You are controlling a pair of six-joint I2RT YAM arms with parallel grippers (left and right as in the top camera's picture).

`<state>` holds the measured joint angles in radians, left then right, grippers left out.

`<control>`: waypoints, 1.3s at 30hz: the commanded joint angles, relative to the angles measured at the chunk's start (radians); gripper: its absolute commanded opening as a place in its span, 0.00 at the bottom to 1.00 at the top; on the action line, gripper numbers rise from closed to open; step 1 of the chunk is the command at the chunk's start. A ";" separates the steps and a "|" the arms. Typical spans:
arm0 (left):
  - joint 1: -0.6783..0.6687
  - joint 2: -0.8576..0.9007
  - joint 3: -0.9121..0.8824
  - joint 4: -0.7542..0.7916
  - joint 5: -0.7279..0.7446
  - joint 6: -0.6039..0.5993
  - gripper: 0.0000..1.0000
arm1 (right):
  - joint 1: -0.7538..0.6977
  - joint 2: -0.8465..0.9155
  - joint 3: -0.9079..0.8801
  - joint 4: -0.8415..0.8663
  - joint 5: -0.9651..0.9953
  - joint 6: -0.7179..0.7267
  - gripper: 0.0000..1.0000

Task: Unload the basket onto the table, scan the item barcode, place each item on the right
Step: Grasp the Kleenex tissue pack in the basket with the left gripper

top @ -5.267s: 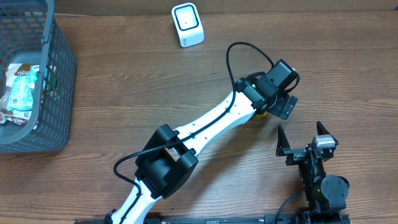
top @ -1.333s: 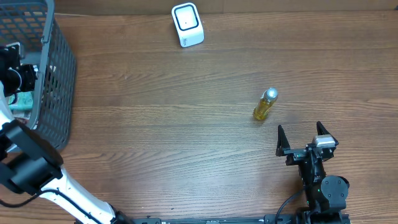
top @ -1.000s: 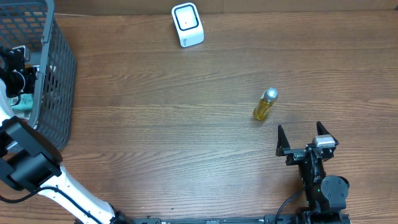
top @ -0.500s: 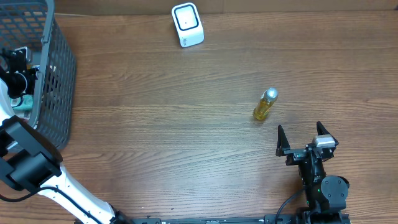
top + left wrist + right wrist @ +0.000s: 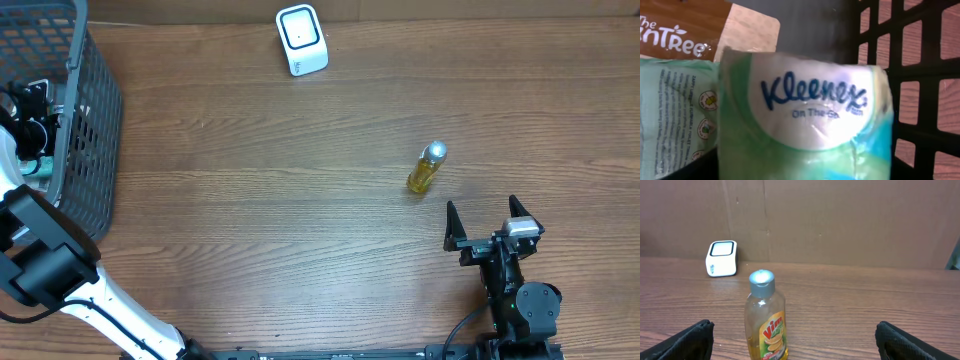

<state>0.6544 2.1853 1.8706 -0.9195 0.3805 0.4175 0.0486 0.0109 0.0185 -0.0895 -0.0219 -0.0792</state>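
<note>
I see left pincer [image 5: 28, 103] inside grey plastic mesh basket [image 5: 95, 130], close on green-white Kleenex tissue pack [image 5: 805, 115]; can't tell its grip. Right pincer [image 5: 485, 224] gaping, empty, facing upright yellow soap bottle [image 5: 424, 170].

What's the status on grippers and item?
Left gripper inside basket, at Kleenex pack, grip unclear. Right gripper open, empty. Vim bottle upright before it; scanner unobstructed.
</note>
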 commanded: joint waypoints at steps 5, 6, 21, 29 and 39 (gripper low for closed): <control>-0.008 0.018 -0.004 0.000 -0.051 -0.019 0.66 | 0.007 -0.008 -0.011 0.006 0.001 -0.001 1.00; -0.008 0.018 -0.004 0.000 -0.051 -0.023 0.65 | 0.007 -0.008 -0.011 0.006 0.001 -0.001 1.00; -0.019 0.018 -0.022 0.015 -0.049 -0.037 0.83 | 0.007 -0.008 -0.011 0.006 0.001 -0.001 1.00; -0.031 0.018 -0.042 0.035 -0.064 -0.037 0.79 | 0.007 -0.008 -0.011 0.006 0.001 -0.001 1.00; -0.032 0.018 -0.051 0.065 -0.080 -0.068 0.64 | 0.007 -0.008 -0.011 0.006 0.001 -0.001 1.00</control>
<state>0.6296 2.1853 1.8385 -0.8551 0.3176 0.3801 0.0486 0.0109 0.0185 -0.0895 -0.0216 -0.0788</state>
